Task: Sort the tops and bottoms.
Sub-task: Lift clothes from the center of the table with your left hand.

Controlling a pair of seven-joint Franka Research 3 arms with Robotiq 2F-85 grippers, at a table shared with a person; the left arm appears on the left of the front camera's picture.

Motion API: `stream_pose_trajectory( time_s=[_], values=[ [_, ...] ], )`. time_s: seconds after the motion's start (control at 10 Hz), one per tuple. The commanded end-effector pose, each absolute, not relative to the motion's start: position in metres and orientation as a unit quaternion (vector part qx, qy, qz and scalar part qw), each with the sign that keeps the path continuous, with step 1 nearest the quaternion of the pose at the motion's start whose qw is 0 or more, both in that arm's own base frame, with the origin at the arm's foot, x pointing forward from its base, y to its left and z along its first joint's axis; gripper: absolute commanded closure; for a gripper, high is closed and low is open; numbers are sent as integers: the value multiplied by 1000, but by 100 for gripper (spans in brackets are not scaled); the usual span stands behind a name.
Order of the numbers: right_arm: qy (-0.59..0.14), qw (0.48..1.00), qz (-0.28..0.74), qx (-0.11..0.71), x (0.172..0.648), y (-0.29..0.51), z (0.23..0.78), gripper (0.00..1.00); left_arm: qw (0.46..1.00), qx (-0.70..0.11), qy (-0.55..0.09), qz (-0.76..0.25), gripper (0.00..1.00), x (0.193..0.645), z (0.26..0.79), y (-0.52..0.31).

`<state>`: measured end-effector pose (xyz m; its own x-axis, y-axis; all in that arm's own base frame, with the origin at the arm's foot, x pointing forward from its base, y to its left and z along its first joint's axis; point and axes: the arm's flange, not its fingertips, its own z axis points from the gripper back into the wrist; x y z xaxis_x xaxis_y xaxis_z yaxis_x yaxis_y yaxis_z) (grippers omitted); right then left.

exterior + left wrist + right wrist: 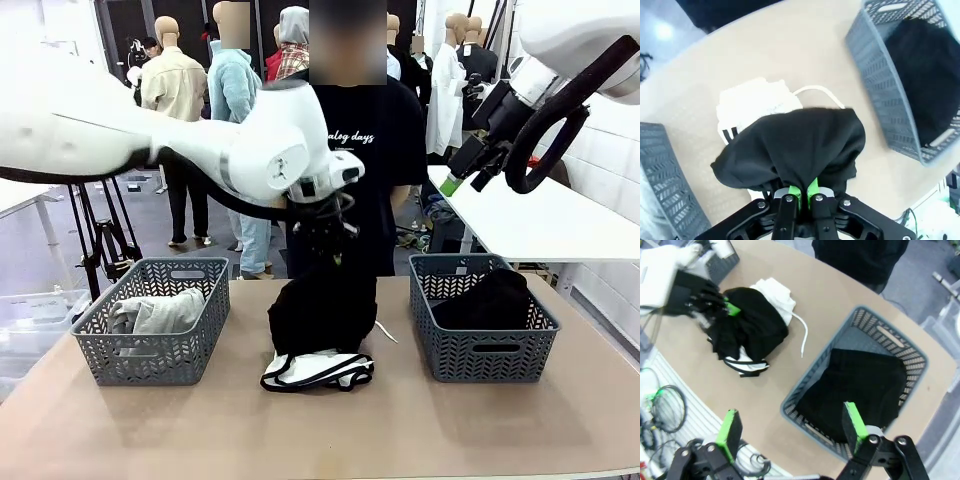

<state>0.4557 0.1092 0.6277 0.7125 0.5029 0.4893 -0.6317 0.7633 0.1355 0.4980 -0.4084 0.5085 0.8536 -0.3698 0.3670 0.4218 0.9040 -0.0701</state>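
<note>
- Black soft garment (795,145), one of the bottoms, hangs bunched from the left gripper (802,189) over the middle of the table (450,430).
- In the left wrist view the green pads (796,191) are pinched tight on a fold at the top of this cloth, which drapes down and away from them.
- White shorts (315,370) with black piping lie flat on the table directly under the hanging garment. Its lower edge seems to reach them, though contact is not clear.
- A white drawstring (820,92) curls out from the shorts across the tabletop toward the right basket (485,355).
- The right basket, grey plastic with a woven pattern, holds a second black garment (485,300) heaped inside it.
- The left basket (150,365), of the same kind, stands on the robot's left side of the table and holds a light grey knit top (155,312), crumpled.
- The two baskets are well apart, with the shorts and the held garment between them.
- The right gripper (790,412) is raised high above the right side of the table. Its two green pads are spread wide with nothing between them, and it looks down on the right basket.
- A person in a black printed T-shirt (375,150) stands at the far edge of the table, behind the left arm.
</note>
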Motion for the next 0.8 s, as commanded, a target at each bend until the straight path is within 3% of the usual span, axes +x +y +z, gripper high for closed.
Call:
stream_pose_trajectory(
  time_s=[0.0, 0.3, 0.7],
  values=[
    [-218, 916, 306, 142, 453, 110, 623, 0, 941, -75, -238, -227, 100, 464, 535, -378],
    [-218, 916, 306, 142, 453, 110, 623, 0, 910, -29, -310, -273, 100, 425, 595, -393],
    [-218, 916, 306, 142, 453, 110, 623, 0, 881, 17, -372, -291, 100, 416, 651, -409]
  ],
)
